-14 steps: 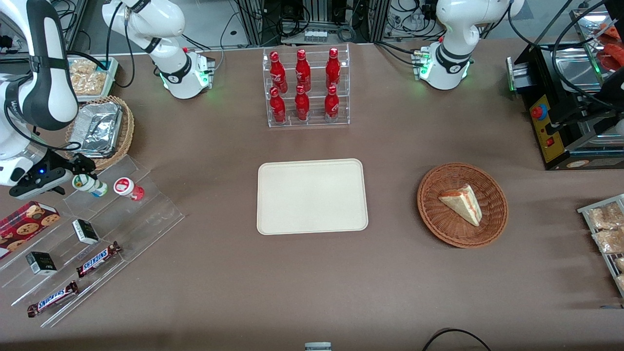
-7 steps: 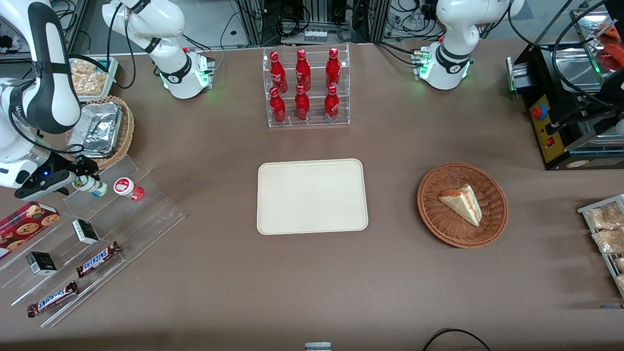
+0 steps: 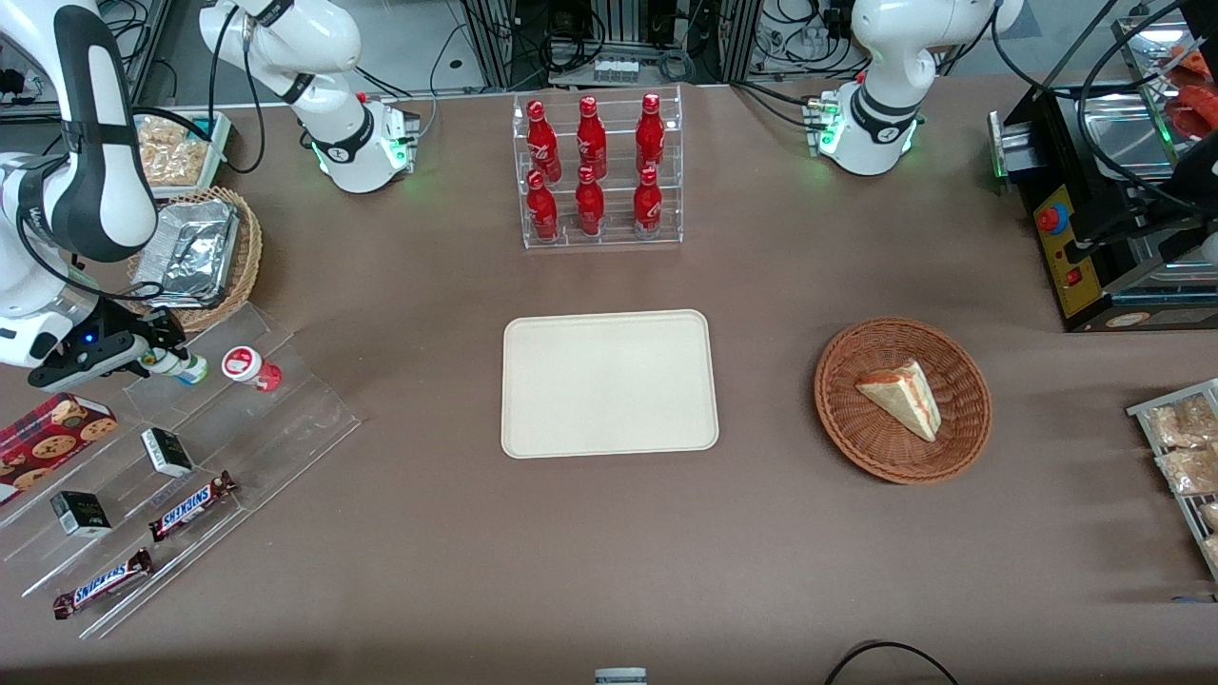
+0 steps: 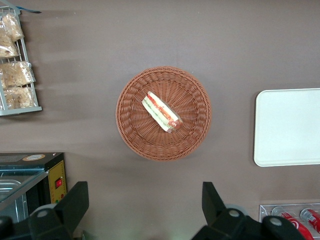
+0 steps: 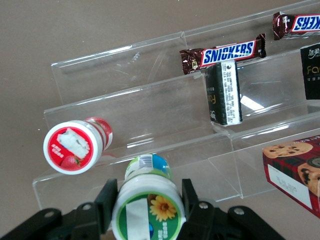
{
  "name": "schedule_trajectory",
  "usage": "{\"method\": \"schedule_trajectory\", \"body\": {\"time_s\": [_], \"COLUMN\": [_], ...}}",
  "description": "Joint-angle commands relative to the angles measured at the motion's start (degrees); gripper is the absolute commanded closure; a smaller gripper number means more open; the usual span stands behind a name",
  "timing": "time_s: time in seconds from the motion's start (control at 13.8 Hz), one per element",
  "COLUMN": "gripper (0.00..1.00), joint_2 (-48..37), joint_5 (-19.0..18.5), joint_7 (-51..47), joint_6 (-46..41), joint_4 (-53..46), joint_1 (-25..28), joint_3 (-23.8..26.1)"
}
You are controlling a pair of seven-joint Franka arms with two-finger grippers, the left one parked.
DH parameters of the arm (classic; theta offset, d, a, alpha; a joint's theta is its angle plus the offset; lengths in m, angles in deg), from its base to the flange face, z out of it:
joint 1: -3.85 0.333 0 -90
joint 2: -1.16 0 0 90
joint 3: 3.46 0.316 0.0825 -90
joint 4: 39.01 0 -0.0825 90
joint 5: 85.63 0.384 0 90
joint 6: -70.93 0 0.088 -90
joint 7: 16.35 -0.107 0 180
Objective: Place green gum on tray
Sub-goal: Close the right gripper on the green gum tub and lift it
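Small white cylindrical bottle of green gum point(image 5: 148, 207) with a green-rimmed lid, lying tilted on the upper step of a clear acrylic stepped rack point(image 3: 285, 419), at mid-height on the working arm's edge of the front frame. Flanked at the lid by the black two-finger gripper point(image 5: 149, 189), one finger pressed to each side, by the look of the wrist view clamped onto it; in the front frame, gripper point(image 3: 157, 354) covering the lid, label end of the gum point(image 3: 183, 365) poking out. Just beside it on the next step down, not touching, a similar white bottle with a red strawberry lid point(image 3: 249, 366). Lower on the rack, Snickers bars point(image 3: 193, 505) and small black boxes point(image 3: 166, 451). Well apart, in the centre of the front frame, the large flat cream-coloured rectangular plastic tray point(image 3: 609, 383), bare. Step in hand, judging from this: getting the gum off the rack. Best done by lifting straight up off the step before any sideways travel, staying clear of the red-lidded neighbour and the acrylic lip. Worth holding firmly: round lid, narrow purchase, easy to swing or slip. Then a high carry over to the tray, a slow descent to base contact on the flat middle, release only then.
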Motion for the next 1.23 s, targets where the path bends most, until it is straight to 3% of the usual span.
{"method": "schedule_trajectory", "body": {"time_s": [0.0,0.36,0.51,0.8,1.16], "gripper": [1.0,1.0,1.0,1.0,1.0], "joint_2": [-0.6,-0.7,-0.6,0.0,1.2], "joint_5": [0.7,0.6,0.7,0.6,0.7], "joint_7": [0.8,0.1,-2.2,-15.9,-38.2], "joint_6": [-0.1,-13.3,-17.9,-27.0,-28.0], "joint_4": [-0.3,-10.7,-15.1,-22.9,-24.1], "joint_1": [-0.5,0.1,2.8,12.1,26.3], "joint_3": [0.4,1.1,1.5,1.6,1.6]}}
